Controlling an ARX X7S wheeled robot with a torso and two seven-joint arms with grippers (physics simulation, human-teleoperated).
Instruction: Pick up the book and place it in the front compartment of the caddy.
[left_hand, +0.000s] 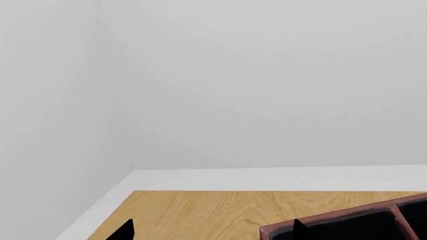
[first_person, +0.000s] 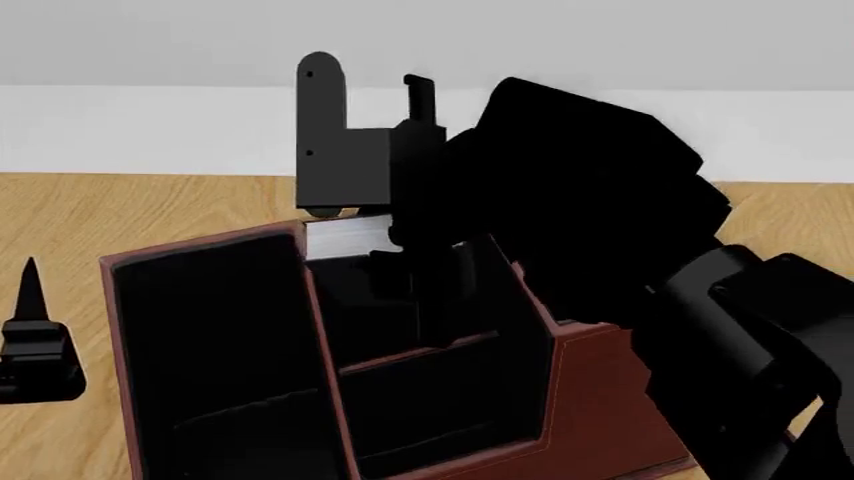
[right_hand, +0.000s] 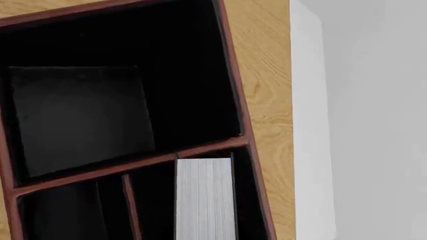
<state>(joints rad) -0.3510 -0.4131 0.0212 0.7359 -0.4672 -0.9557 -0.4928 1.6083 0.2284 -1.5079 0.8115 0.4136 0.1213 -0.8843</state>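
Head view | right claw above caddy, apparently gripping book, opening unclear | left claw idle, cannot tell | risk: book catches divider below claw, jams.

Head view close above the caddy, right wrist straight down into it (shared), left wrist skims tabletop

Caddy corner on wooden table
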